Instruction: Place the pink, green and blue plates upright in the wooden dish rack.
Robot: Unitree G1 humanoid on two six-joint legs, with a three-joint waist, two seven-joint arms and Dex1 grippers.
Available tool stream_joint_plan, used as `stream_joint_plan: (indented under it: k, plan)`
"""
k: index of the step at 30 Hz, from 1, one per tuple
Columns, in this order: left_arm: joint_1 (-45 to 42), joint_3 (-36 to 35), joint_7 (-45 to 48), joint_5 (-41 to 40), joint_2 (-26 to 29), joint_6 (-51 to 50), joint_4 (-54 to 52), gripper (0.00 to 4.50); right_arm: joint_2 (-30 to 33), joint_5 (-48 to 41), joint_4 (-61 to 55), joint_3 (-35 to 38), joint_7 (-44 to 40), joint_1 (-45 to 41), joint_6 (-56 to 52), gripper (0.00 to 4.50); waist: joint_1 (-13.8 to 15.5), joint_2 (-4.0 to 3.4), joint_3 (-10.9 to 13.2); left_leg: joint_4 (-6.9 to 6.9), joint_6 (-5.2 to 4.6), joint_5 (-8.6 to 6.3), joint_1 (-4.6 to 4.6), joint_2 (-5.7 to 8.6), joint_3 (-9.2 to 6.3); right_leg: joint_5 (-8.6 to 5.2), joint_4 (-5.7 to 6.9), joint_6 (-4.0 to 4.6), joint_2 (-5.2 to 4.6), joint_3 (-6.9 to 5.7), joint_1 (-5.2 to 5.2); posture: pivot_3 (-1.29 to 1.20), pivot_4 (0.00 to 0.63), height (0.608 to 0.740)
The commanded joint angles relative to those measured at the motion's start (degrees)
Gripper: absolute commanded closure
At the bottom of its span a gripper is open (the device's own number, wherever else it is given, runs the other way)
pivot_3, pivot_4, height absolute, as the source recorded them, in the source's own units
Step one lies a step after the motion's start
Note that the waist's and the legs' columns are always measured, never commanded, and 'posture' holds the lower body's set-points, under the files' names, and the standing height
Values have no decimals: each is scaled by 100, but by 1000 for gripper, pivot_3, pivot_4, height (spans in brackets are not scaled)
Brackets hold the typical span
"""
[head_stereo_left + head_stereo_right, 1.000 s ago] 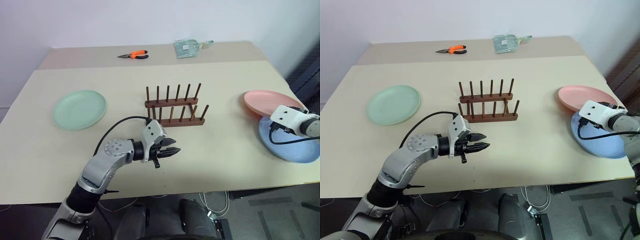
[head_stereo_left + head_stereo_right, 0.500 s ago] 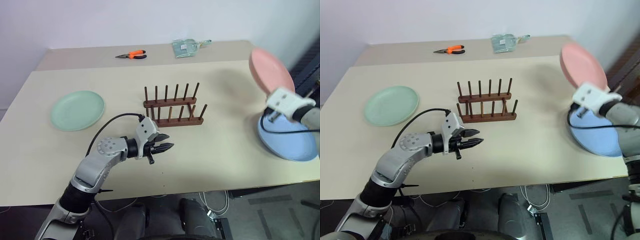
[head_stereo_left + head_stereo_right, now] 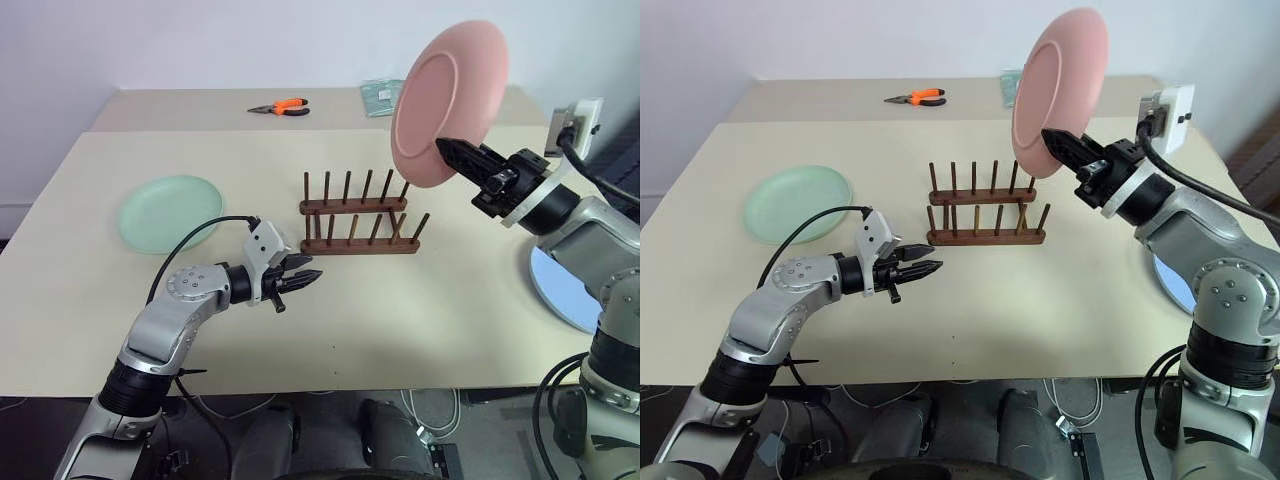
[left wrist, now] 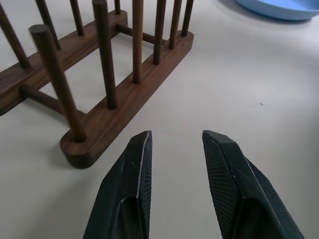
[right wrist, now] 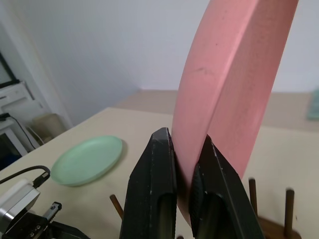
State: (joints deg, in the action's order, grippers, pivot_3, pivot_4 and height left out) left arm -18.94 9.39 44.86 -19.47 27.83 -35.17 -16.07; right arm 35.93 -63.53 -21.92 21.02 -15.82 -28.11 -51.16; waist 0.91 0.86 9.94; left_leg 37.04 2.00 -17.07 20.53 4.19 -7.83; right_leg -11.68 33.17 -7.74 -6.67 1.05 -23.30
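Beige table (image 3: 420, 320) w/ rack (image 3: 360, 215), white wall (image 3: 200, 45) behind

Hidden and cut-off parts

The blue plate (image 3: 562, 290) lies mostly behind the right arm — only a sliver shows. The pink plate (image 5: 224, 94) runs off the right wrist view's edge; the clear packet (image 3: 381, 95) is partly covered by it — contents unreadable.

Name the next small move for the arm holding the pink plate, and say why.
Probably lower the pink plate toward a slot in the wooden dish rack. The right end effector is shut on the plate's lower rim, holding it roughly upright in the air above the rack's right end, and every slot between the pegs stands free.
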Motion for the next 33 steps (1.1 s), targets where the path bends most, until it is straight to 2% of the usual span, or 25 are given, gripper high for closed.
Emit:
stream_joint_plan:
  k: [1, 9, 10, 13, 15, 17, 19, 22, 25, 26, 29, 33]
  plan:
    - [-26, -29, -33, -43, -32, 119, -265, 2899, 70, -35, -92, 1, 13, 112, -65, 4472, -17, 0, 0, -1, 0, 0, -1, -2, 1, 0, 2, 1, 1, 0, 0, 0, 150, 740]
    - [48, -44, -78, -31, 4, 90, -358, 2899, 269, 685, -46, -602, -203, 264, -75, 4472, -33, -2, 1, 6, 0, 0, -7, -4, 16, -7, 3, 9, 1, 6, 0, 0, 150, 740]
    - [52, -51, -77, -51, 5, 61, -362, 2899, 284, 779, -42, -652, -238, 258, -51, 3679, -32, -2, 0, 5, 0, 0, -6, -3, 16, -6, 3, 9, 1, 6, 0, 0, 150, 740]
    - [60, -196, -100, -251, -55, -64, -372, 1993, 453, 1530, -189, -888, -391, 277, 417, 2371, -29, -3, 1, 5, 0, 0, -5, -3, 16, -4, 2, 6, 0, 6, 0, 0, 150, 740]
    - [57, -272, -138, -339, -84, -89, -385, 1063, 523, 2099, -160, -963, -421, 253, 875, 1423, -28, -2, 1, 5, 0, 0, -4, -2, 17, -3, 0, -5, -1, 6, -1, 0, 150, 740]
    - [-23, -476, -447, -317, -217, -60, -262, 31, 681, 2744, 71, -932, -379, 165, 1366, 1358, -21, -3, 1, 5, 0, 0, -4, -2, 16, -6, 0, -15, -1, 5, -1, 0, 150, 740]
    - [-169, -775, -885, -226, -371, -5, -18, 31, 811, 3115, 388, -728, -366, -33, 1743, 1358, -18, -1, 1, 6, 1, 0, -4, -1, 17, -7, 0, -19, -2, 5, 0, 0, 150, 740]
    - [-483, -1387, -1775, -110, -648, -7, 474, 31, 910, 3028, 626, -348, -616, -411, 2005, 1358, -20, -1, 2, 11, 4, 2, -4, 0, 14, -6, 2, -21, -1, 4, 2, 0, 150, 740]
    - [-978, -2344, -3350, 139, -1022, 108, 1143, 0, 938, 2643, 325, -252, -1131, -719, 2049, 471, -39, 0, 2, 5, 4, 2, -10, -3, 10, -4, 4, -23, 5, 2, 2, 0, 150, 740]
    - [-1127, -2662, -3915, 251, -1107, 73, 1356, 0, 944, 2488, 155, -301, -1306, -796, 1989, 80, -53, 0, 2, 3, 4, 2, -10, -6, 10, -3, 3, -25, 9, 1, 2, 0, 150, 740]
    - [-1350, -3260, -5382, 850, -1090, -104, 1769, 0, 995, 1864, -670, -708, -1838, -718, 1543, 27, -95, 1, 1, -7, 5, 2, -14, -8, 6, 2, 3, -24, 12, 2, -1, 0, 150, 740]
    - [-1311, -3660, -6092, 935, -1179, -774, 1768, 0, 707, 1923, -1231, -1619, -1973, -548, 1351, 27, -79, 29, -10, -4, 8, 1, -8, -3, 1, 4, 1, -23, 6, 2, -2, 0, 150, 740]
